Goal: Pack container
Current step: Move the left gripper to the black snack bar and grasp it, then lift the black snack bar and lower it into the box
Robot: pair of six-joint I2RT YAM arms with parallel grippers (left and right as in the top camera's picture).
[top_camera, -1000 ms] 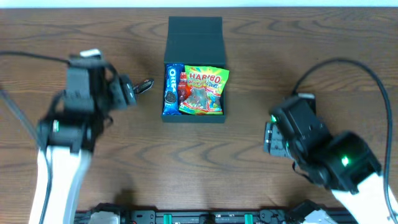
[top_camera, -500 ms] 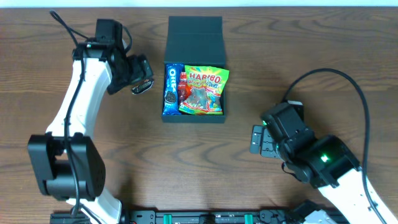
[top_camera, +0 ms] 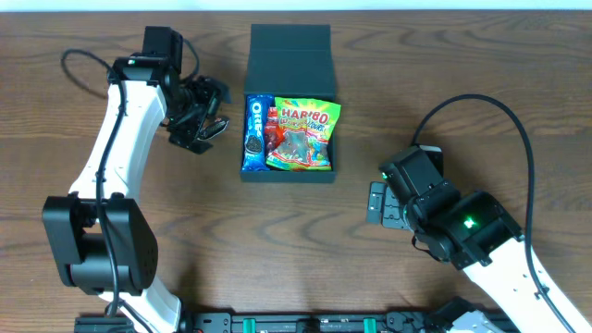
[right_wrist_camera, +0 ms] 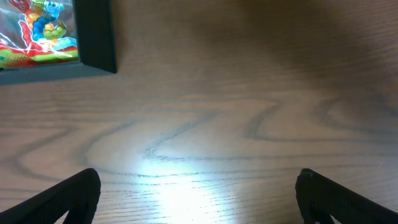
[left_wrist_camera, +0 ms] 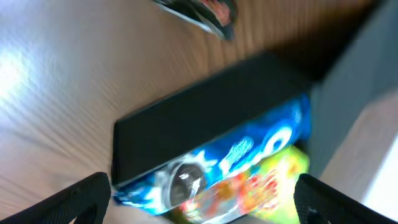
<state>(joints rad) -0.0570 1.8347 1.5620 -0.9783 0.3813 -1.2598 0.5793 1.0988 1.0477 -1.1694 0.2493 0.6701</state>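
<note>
The container (top_camera: 289,176), a dark square box, stands at the table's middle with its flap lid (top_camera: 289,54) open toward the back. Inside lie a blue Oreo packet (top_camera: 256,131), a Haribo bag (top_camera: 302,134) and something red between them. My left gripper (top_camera: 211,116) is open and empty, just left of the box. In the left wrist view the gripper (left_wrist_camera: 199,208) faces the box wall (left_wrist_camera: 199,121), with the Oreo packet (left_wrist_camera: 255,152) showing below it. My right gripper (top_camera: 375,203) is open and empty, off the box's front right corner (right_wrist_camera: 96,37).
The wooden table (top_camera: 277,250) lies all around the box. A blurred dark thing (left_wrist_camera: 202,9) shows at the top edge of the left wrist view. Black cables (top_camera: 499,106) trail from both arms. A dark rail runs along the front edge.
My left arm has moved right and down toward the box, and its gripper now sits close to the box's left side. My right gripper has moved a little left.
</note>
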